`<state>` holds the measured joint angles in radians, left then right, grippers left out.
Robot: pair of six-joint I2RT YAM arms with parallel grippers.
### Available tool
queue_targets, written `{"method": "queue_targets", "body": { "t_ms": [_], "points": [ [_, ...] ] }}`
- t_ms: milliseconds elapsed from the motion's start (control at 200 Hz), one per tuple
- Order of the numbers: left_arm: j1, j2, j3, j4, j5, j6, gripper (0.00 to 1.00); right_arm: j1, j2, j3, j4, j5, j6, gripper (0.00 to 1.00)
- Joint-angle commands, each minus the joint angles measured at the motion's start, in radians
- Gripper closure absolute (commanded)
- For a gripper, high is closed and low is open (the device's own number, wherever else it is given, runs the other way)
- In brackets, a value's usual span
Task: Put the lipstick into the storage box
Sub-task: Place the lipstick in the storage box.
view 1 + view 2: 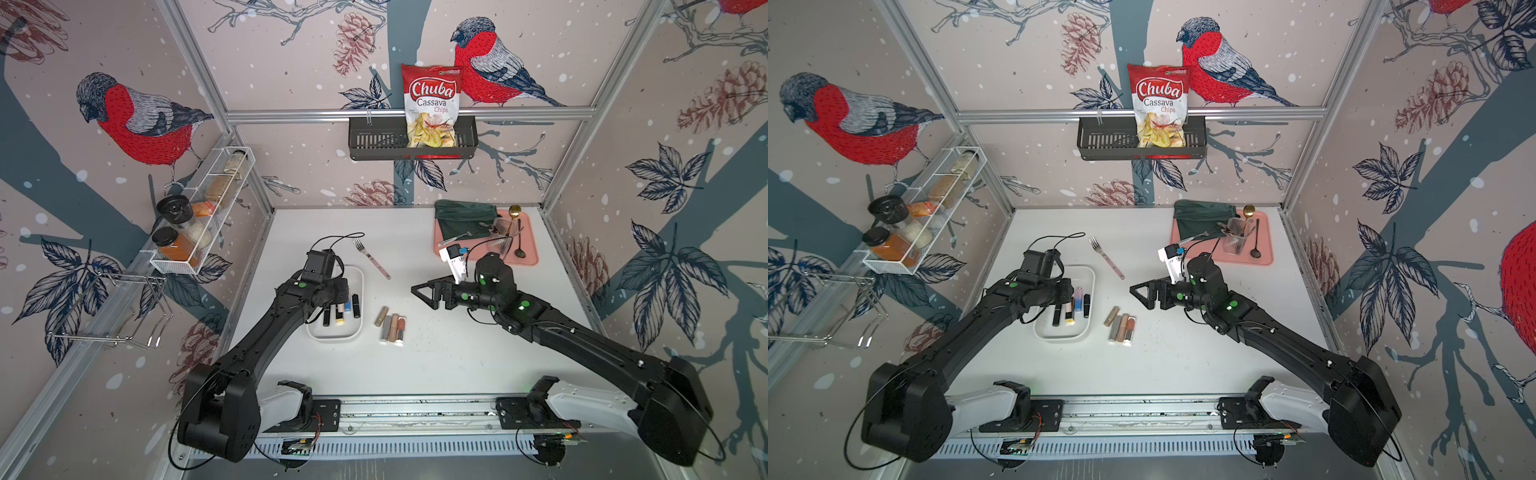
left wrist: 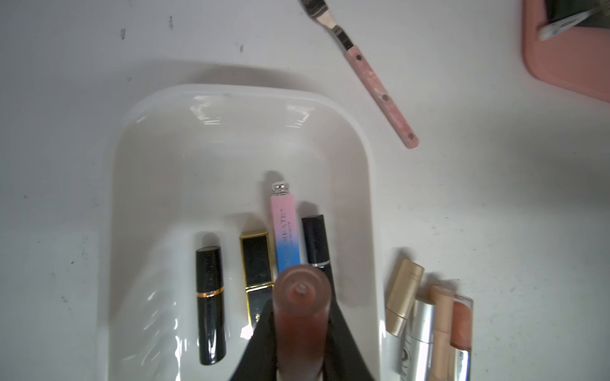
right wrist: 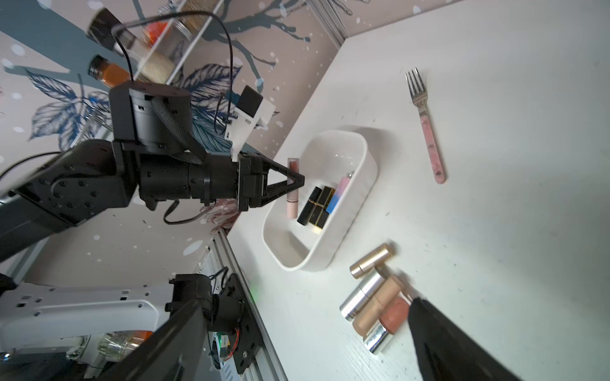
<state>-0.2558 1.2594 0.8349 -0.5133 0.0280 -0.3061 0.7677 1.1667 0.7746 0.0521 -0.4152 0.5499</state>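
My left hand (image 3: pixel 294 180) is clamped on a frosted lipstick (image 2: pixel 302 306) with red-brown fill and a pale pink cap, and the tube lies crosswise between the fingers. It hangs over the low white plastic storage box (image 1: pixel 332 333) with rounded corners. In both top views the box sits at about 9 o'clock from the middle of the white counter (image 1: pixel 449 365). I cannot tell whether the tube's pale end touches the box floor.

Four pieces lie side by side inside the box:
- a round black tube (image 2: pixel 210 306) with a gold band
- a square black-and-gold case (image 2: pixel 255 260)
- a pink-to-blue tube (image 2: pixel 285 231) with a silver cap
- a dark navy tube (image 2: pixel 316 240)

At 3 o'clock from the box, near it on the counter, four more are bunched together: a gold tube (image 3: pixel 371 260), a silver tube (image 3: pixel 361 295), a beige tube (image 3: pixel 376 306) and a clear peach tube (image 3: pixel 394 313). A metal fork (image 1: pixel 372 259) with a pink handle lies at 1 o'clock from the box.

My right hand (image 1: pixel 417 291) is at 2 o'clock from the bunch, over the counter, with its fingers apart and nothing in them. A flat pink tray (image 1: pixel 531 241) occupies the counter's 1 o'clock corner.
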Motion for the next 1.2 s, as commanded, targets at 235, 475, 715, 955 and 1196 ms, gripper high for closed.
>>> {"method": "queue_targets", "body": {
  "t_ms": [235,475,715,955,1196],
  "points": [
    [0.072,0.113,-0.005,-0.007,-0.049,0.043,0.98,0.026,0.022,-0.001,-0.030,0.090,-0.033,0.00],
    [0.096,0.162,-0.004,0.013,-0.018,0.062,0.97,0.027,0.027,-0.009,-0.054,0.106,-0.026,0.00],
    [0.110,0.216,-0.001,0.022,-0.006,0.074,0.88,0.030,0.076,0.036,-0.153,0.153,-0.016,0.01],
    [0.116,0.214,-0.003,0.030,0.017,0.075,0.72,0.064,0.161,0.083,-0.264,0.237,-0.010,0.06],
    [0.119,0.188,-0.005,0.038,0.036,0.077,0.57,0.148,0.324,0.174,-0.391,0.341,0.000,0.12]
  ]
}}
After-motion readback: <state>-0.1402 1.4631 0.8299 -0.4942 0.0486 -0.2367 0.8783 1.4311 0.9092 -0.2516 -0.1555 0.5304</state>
